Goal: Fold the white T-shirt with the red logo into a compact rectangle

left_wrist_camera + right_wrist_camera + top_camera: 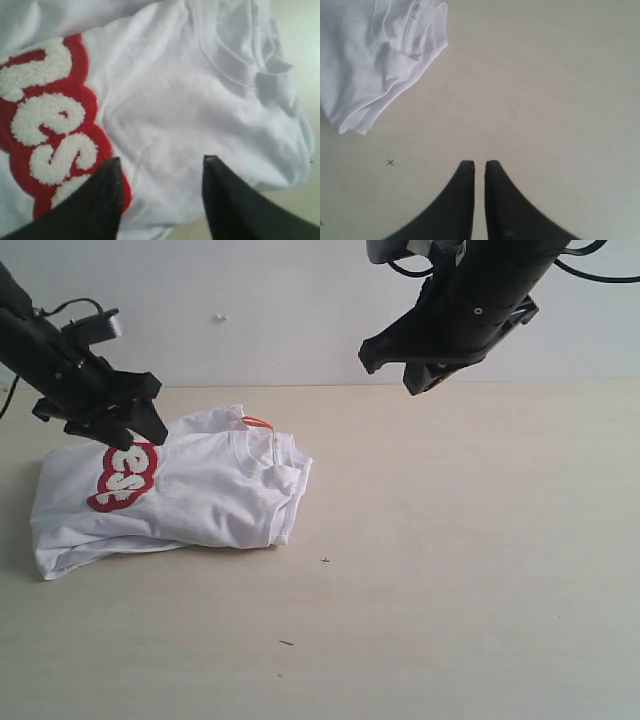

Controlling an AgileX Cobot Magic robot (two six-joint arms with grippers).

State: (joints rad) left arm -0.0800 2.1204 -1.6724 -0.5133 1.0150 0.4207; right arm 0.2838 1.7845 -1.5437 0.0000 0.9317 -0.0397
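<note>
Since the white T-shirt (215, 495) lies folded on the left of the table (470, 570), long axis running side to side, we note the left gripper (161, 159) directly over it beside the red logo (50, 125), jaws parted and empty; the right gripper (479, 162), slightly open and holding nothing, hangs well apart.

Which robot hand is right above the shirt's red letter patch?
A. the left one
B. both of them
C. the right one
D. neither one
A: the left gripper is over the red logo on the white T-shirt, while the right gripper hangs over the bare table, off to the side of the shirt.
</note>
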